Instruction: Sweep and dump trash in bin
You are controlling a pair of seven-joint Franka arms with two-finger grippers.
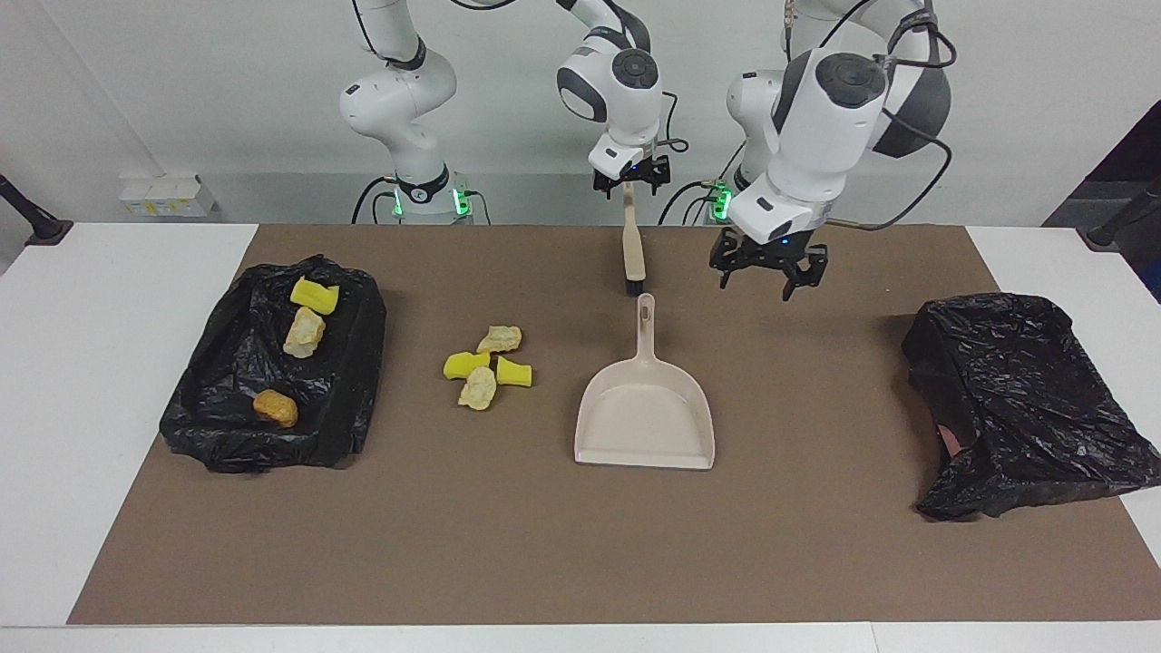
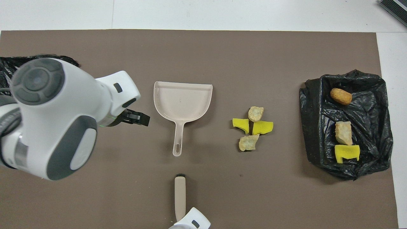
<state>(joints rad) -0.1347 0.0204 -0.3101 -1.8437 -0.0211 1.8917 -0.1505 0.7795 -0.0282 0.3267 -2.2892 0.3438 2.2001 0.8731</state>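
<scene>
- We see the right gripper (image 1: 632, 180) raised over the brush (image 1: 633, 256), at 12 o'clock of the dustpan (image 1: 646, 408); its fingers stand spread, gripping nothing.
- The left gripper (image 1: 767, 273) hangs over the mat (image 1: 562, 544) at 1 o'clock of the dustpan in the facing view, fingers apart and empty.
- Of the trash, 4 chunks (image 1: 487, 365) sit on the mat beside the dustpan (toward the right arm's end).
- 3 more chunks (image 1: 302, 334) lie in the black bag (image 1: 227, 426) there.
</scene>
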